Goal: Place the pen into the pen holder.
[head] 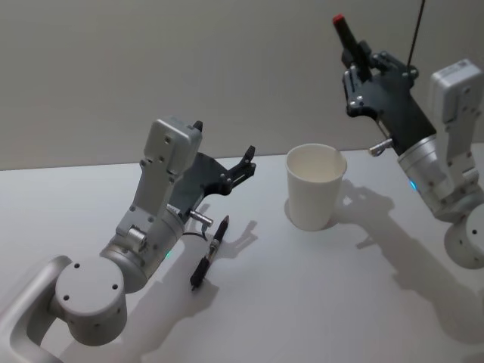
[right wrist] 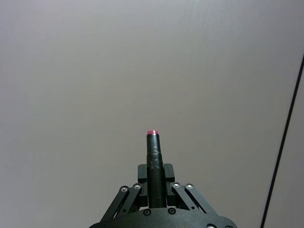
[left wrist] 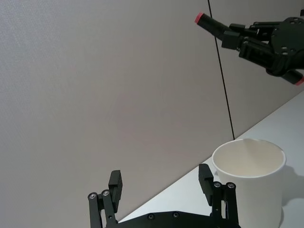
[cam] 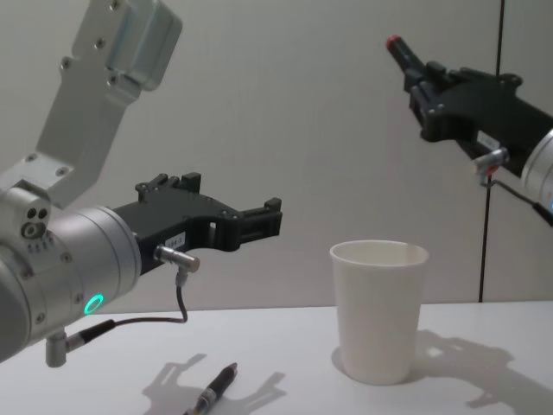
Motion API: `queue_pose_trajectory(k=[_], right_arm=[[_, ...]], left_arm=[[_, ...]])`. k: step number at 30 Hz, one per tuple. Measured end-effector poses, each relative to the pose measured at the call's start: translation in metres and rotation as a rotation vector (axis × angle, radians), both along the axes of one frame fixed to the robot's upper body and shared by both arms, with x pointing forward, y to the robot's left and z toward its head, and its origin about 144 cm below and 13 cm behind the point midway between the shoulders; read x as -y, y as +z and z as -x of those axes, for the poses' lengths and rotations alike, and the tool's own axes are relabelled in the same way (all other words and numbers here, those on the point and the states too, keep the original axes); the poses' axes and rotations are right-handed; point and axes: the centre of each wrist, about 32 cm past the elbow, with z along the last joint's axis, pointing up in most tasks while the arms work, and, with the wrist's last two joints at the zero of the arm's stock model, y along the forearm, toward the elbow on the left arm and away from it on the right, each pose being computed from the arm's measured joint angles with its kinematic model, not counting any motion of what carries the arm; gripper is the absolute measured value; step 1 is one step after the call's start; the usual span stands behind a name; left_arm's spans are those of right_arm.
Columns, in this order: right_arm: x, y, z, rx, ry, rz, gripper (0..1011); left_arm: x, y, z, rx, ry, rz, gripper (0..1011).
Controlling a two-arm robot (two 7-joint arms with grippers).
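The pen holder, a white paper cup (head: 314, 189), stands upright on the table (head: 340, 302). My right gripper (head: 355, 53) is raised high above and a little right of the cup, shut on a black pen with a red end (head: 344, 32). The pen sticks up past the fingers (right wrist: 153, 152). A second dark pen (head: 210, 252) lies flat on the table left of the cup. My left gripper (head: 248, 160) hovers open above that pen, its fingers pointing toward the cup (left wrist: 249, 166), with nothing between them.
A thin black cable (right wrist: 282, 142) hangs down the plain wall behind my right arm. The cup (cam: 378, 307) and the lying pen (cam: 216, 392) are the only things on the white table.
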Motion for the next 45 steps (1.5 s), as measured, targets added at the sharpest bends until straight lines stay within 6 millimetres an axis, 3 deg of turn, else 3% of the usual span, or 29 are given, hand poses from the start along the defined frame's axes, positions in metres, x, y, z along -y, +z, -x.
queue_pose_trajectory(k=[28, 45], right_arm=[[-0.032, -0.034, -0.020, -0.021, 0.099, 0.013, 187], [-0.045, -0.048, -0.020, -0.056, 0.125, 0.020, 187]], left_arm=[[0.000, 0.000, 0.000, 0.000, 0.000, 0.000, 1001], [0.000, 0.000, 0.000, 0.000, 0.000, 0.000, 1001]])
